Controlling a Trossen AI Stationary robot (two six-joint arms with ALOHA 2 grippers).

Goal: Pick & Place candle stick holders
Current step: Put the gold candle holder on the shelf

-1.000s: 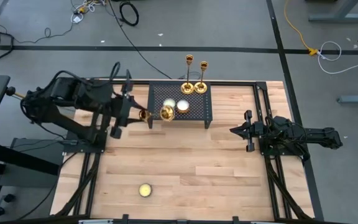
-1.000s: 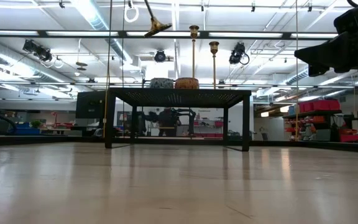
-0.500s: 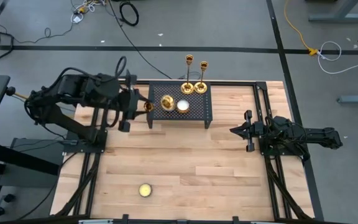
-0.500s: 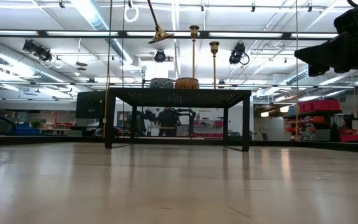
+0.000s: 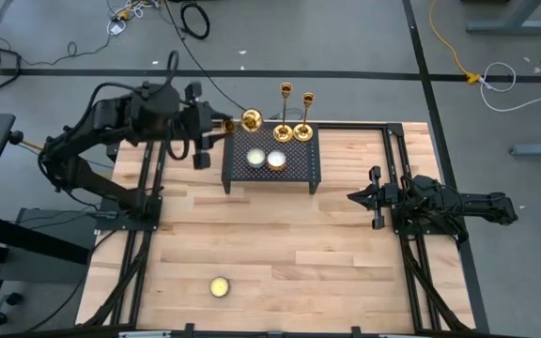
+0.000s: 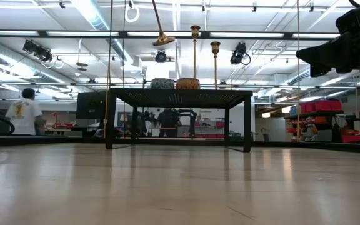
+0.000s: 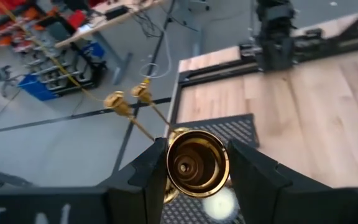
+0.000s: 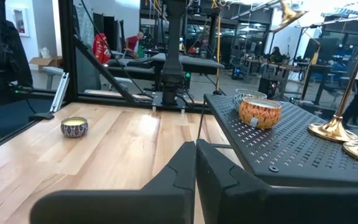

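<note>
Brass is being gripped by the left gripper (image 5: 222, 124) above the rear left corner of the black mesh rack (image 5: 294, 160): a candle stick holder (image 5: 249, 119) is being clasped by its candle cup between the two fingers, its flared base pointing towards the rack. From above, this held candlestick is being seen tilted, base downward. In the low view it is being shown hanging in the air at a tilt, base (image 6: 162, 40) downward, clear of the rack top. In the left wrist view the open candle cup is being seen head-on between the dark fingers (image 7: 151, 171).

Two more candle stick holders (image 5: 285, 130) (image 5: 303, 131) are being kept upright on the rear edge of the rack, side by side; their bases are being shown close up only in the right wrist view (image 8: 333, 129). Two candle tins (image 5: 275, 161) are being seen on the mesh just in front of them, and a third tin (image 5: 219, 287) on the wooden table (image 5: 346, 253) near its front edge.

The right gripper (image 5: 375, 198) is being held with its fingers pressed together, empty, at the right of the table, well apart from the rack. A person (image 6: 22, 112) is being caught in the low and right wrist views, far off in the room.
</note>
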